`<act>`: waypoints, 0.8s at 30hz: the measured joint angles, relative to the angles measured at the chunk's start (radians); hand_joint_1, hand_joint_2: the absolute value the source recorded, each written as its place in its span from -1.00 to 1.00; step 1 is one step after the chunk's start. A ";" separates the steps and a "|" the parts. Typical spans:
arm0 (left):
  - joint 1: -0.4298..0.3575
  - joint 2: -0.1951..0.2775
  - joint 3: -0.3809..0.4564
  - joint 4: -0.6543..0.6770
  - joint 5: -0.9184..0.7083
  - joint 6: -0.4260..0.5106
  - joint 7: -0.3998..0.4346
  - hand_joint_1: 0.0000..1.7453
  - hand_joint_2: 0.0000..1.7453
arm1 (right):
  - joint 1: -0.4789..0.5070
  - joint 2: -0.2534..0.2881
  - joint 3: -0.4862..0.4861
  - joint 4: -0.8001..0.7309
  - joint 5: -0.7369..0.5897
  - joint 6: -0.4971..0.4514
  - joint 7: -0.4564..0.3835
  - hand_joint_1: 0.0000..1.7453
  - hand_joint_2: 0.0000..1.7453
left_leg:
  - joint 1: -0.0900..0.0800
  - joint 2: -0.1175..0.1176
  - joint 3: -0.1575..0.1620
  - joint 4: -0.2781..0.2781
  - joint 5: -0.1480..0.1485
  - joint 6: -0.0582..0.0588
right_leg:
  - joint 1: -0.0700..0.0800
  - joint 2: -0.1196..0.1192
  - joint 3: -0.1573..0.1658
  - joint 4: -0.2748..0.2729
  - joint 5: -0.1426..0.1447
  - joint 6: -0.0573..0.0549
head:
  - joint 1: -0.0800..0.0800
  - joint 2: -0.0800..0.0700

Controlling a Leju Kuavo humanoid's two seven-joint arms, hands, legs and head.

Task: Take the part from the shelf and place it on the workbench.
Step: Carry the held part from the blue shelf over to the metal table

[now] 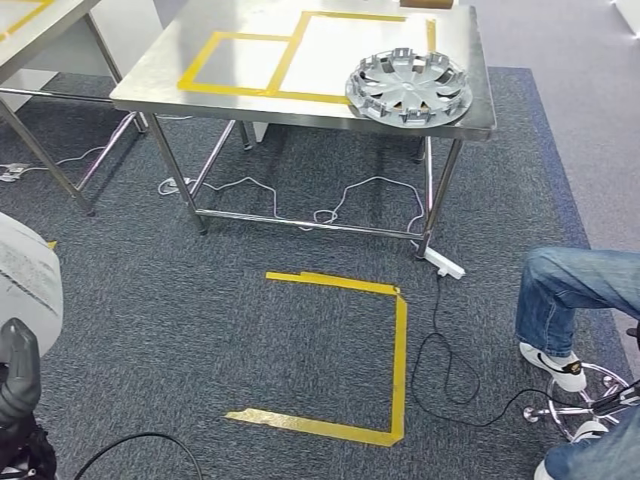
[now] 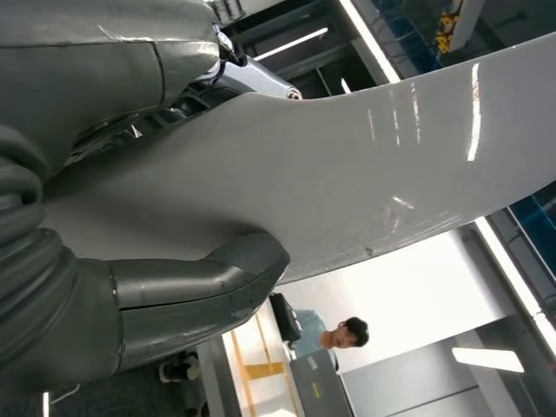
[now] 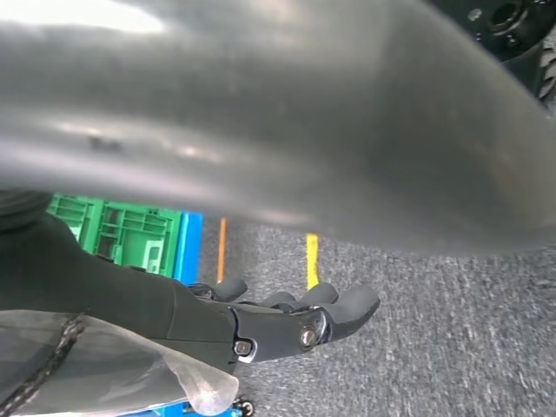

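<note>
The part [image 2: 367, 165] is a wide, smooth grey panel. My left hand [image 2: 150, 304] grips it, thumb pressed on one face and fingers [image 2: 131, 52] on the other. In the head view a pale corner of the part [image 1: 23, 275] shows at the far left, above my dark left hand [image 1: 19, 375]. The steel workbench [image 1: 173, 60], marked with yellow tape rectangles, stands ahead across the carpet. In the right wrist view my right hand [image 3: 288, 321] lies with fingers stretched out straight and nothing between them, under a blurred grey surface [image 3: 295, 130].
A silver hubcap [image 1: 409, 86] lies on the workbench's right front corner. A yellow tape outline [image 1: 377, 350] marks the carpet before the bench. Cables [image 1: 445, 370] trail on the floor. A seated person's legs [image 1: 573, 300] and stool are at the right. Green crates [image 3: 124, 234] stand behind.
</note>
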 joint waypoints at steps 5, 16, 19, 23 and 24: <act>0.003 0.005 -0.012 0.000 -0.011 -0.001 0.000 1.00 1.00 | 0.000 0.000 -0.001 0.000 -0.006 -0.001 0.000 -1.00 -1.00 | -0.002 -0.002 0.022 -0.073 0.015 0.022 | 0.003 -0.002 -0.013 0.005 -0.004 0.025 | 0.002 0.000; -0.013 0.015 -0.052 0.000 -0.031 -0.001 0.002 1.00 1.00 | 0.000 -0.004 -0.008 0.000 -0.006 0.003 0.003 -1.00 -1.00 | -0.004 0.000 0.023 -0.074 0.015 0.031 | 0.001 -0.003 -0.027 0.035 -0.002 0.031 | 0.006 0.000; -0.016 0.018 -0.056 0.000 -0.032 0.000 0.005 1.00 1.00 | 0.000 -0.004 -0.008 0.000 -0.004 0.003 0.001 -1.00 -1.00 | -0.006 0.000 0.021 -0.073 0.016 0.015 | 0.003 -0.001 -0.008 0.004 -0.002 0.019 | 0.005 0.000; -0.019 0.024 -0.060 0.001 -0.032 0.000 0.008 1.00 1.00 | 0.000 -0.004 -0.008 0.000 -0.004 0.002 0.001 -1.00 -1.00 | -0.001 0.000 -0.022 0.035 -0.053 -0.005 | -0.003 -0.003 -0.003 -0.006 0.005 -0.002 | -0.002 0.000; -0.019 0.025 -0.060 0.001 -0.032 0.000 0.008 1.00 1.00 | 0.000 -0.004 -0.008 0.000 -0.004 0.002 0.000 -1.00 -1.00 | 0.000 0.000 -0.053 0.104 -0.086 -0.009 | -0.003 -0.003 -0.003 -0.006 0.004 -0.004 | -0.003 0.000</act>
